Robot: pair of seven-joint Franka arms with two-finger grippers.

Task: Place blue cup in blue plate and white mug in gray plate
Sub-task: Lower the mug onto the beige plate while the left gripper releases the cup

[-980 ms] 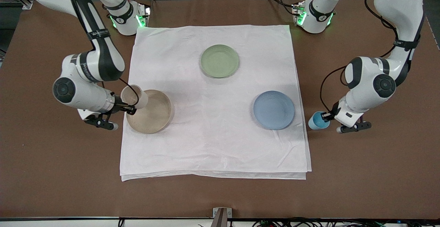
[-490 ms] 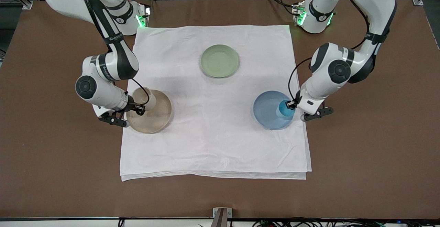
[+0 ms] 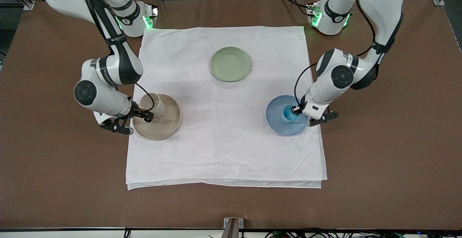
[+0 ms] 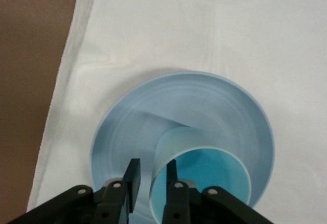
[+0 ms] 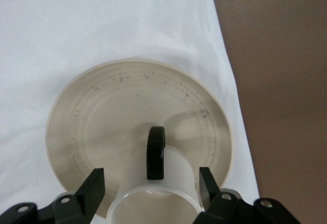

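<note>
The blue cup (image 3: 288, 113) stands upright on the blue plate (image 3: 278, 124). My left gripper (image 3: 296, 110) is at the cup's rim, one finger inside and one outside. In the left wrist view the cup (image 4: 214, 175) is on the plate (image 4: 204, 101), and my left gripper (image 4: 152, 166) shows a gap to the cup wall, so it is open. The white mug (image 3: 153, 102) stands on the gray plate (image 3: 164, 122). My right gripper (image 3: 146, 114) is open around it. In the right wrist view the mug (image 5: 179, 175), dark handle up, is on the plate (image 5: 102, 111) between my right gripper's (image 5: 150, 178) fingers.
A pale green plate (image 3: 230, 64) lies on the white cloth (image 3: 223, 151), nearer the robots' bases than the other two plates. The cloth covers the middle of the brown table (image 3: 397, 176). Both arms reach in from the cloth's side edges.
The left arm carried the blue cup from the bare table over the cloth onto the blue plate. The mug went from tilted in the right gripper to standing on the gray plate.
</note>
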